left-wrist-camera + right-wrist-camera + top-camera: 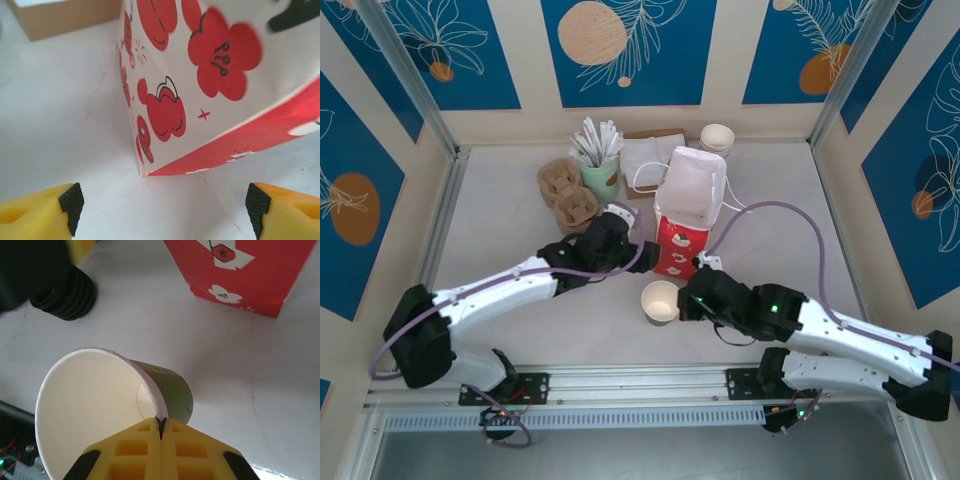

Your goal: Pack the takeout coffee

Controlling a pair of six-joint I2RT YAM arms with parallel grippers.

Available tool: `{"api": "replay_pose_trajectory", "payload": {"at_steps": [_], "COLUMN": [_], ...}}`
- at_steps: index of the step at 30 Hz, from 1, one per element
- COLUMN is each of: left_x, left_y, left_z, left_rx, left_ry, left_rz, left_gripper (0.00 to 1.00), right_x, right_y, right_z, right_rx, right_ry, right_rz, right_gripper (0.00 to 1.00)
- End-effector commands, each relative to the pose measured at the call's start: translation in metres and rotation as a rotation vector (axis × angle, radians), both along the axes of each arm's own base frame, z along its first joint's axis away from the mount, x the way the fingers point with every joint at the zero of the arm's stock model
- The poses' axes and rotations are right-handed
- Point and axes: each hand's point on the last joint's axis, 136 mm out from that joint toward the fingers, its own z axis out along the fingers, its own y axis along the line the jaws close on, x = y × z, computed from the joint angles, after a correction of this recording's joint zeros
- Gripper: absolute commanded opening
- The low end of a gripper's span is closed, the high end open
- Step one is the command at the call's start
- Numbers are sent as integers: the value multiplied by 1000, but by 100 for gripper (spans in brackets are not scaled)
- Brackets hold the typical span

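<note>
The takeout coffee is a small paper cup (660, 302) with olive sides (176, 394); its top is open and its pale inside looks empty. It is held above the table in front of the red-and-white bag (688, 215). My right gripper (161, 422) is shut on the cup's rim and reaches it from the right (686, 300). At the bag's left side, my left gripper (628, 236) is open, its yellow fingers (45, 212) spread wide with bare table between them. The bag's lower corner (165, 115) is just ahead of it. The black ribbed thing left of the bag is part of my left gripper.
At the back stand brown cup carriers (567, 190), a green cup of sticks (601, 165), white paper bags (650, 160) and a stack of pale cups (717, 137). A brown box (60, 17) lies beyond the left gripper. Walls close in on three sides.
</note>
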Motion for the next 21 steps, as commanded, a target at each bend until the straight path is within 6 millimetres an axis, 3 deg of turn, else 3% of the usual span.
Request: {"api": "replay_pose_trajectory", "payload": {"at_steps": [1,6,12,18,21], "left_x": [-7,-20,-33,-49,-53], "left_y": [37,94,156,195,204], "left_z": [8,9,-11,-33,-48], "left_rx": [58,68,108,105,98], "left_ry": [-5,51,183,276,314], "left_rz": [52,172,363,514,546], "left_gripper": [87,88,92,92,90], "right_x": [21,29,30,32,34], "right_y": [9,27,51,71,76], "right_z": [12,2,-20,-36,-38], "right_rx": [44,51,44,5,7], "right_ry": [-95,-80,36,87,86], "right_rz": [-83,-79,-73,-42,-37], "right_gripper": [0,0,0,0,0]}}
